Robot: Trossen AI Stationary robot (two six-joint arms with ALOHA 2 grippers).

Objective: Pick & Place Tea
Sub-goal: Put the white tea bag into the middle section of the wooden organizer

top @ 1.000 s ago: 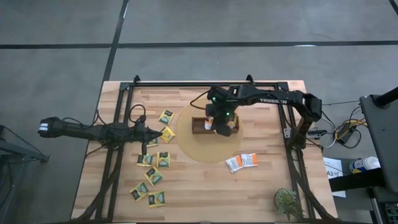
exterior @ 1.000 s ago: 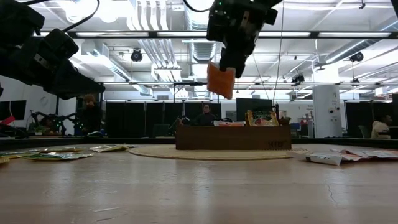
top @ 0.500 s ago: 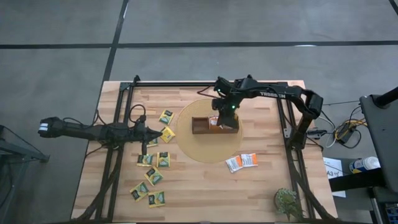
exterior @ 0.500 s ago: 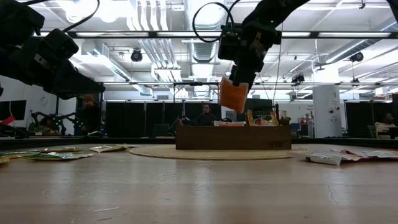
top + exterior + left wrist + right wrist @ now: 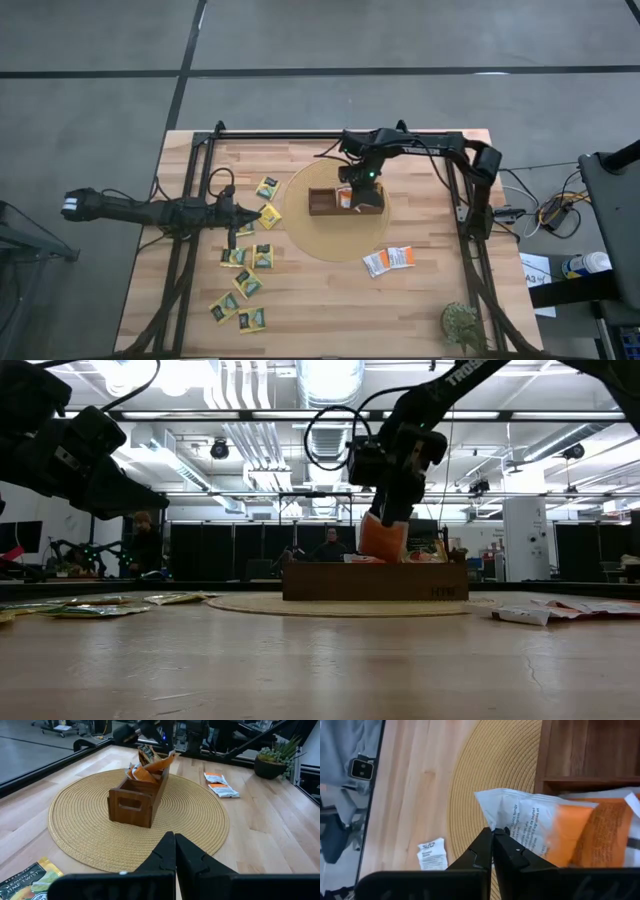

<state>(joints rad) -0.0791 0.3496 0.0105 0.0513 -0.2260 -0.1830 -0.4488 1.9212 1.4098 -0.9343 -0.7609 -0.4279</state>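
The brown wooden three-compartment tray (image 5: 345, 201) on the round woven mat (image 5: 300, 225) holds orange packets. The right gripper (image 5: 385, 518), closed, pinches a white-and-orange tea packet (image 5: 535, 827) over its middle compartment. The left gripper (image 5: 258, 213) is closed, empty, near the bench's left edge. Arm lettering reads "TROSSEN".

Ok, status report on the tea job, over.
Right tool shut on an orange tea packet, low over the wooden tray. Left tool shut, empty, beside the loose packets. Nothing in the way.

Grey concrete floor (image 5: 300, 40) surrounded the wooden counter (image 5: 330, 300). Beyond the counter, ceiling lights (image 5: 330, 375) and ducts hung over dark partitions (image 5: 230, 550).
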